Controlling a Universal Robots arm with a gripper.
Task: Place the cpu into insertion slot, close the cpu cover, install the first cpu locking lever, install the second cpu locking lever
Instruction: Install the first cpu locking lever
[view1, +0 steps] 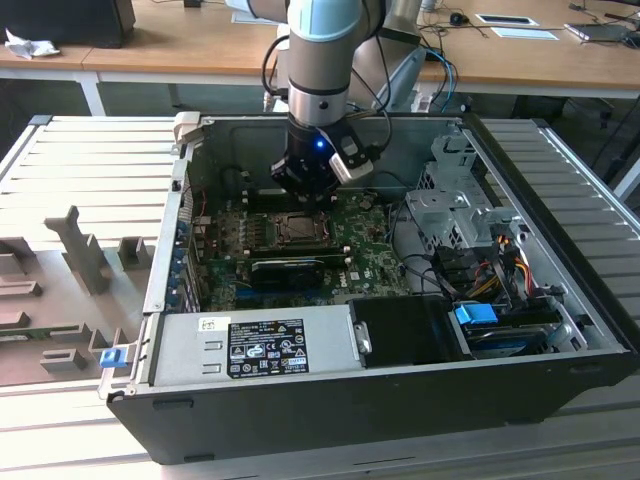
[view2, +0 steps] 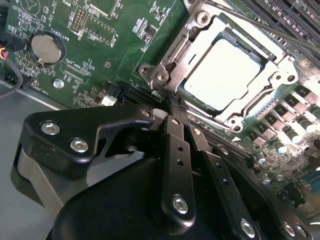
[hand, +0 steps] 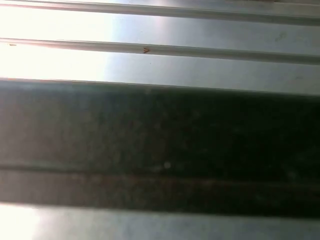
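Gripper (view2: 172, 107): fingers pressed together, nothing between them, tips just beside a corner of the cpu cover (view2: 172, 67). In the second wrist view the cover lies flat over the insertion slot (view2: 280, 72), with the cpu (view2: 225, 75) seated inside, pale top visible through the opening. A coin cell (view2: 45, 48) sits on the green board (view2: 100, 45). The exterior view places the gripper (view1: 305, 197) low inside the open computer case (view1: 560, 300), directly above the socket (view1: 297, 229).
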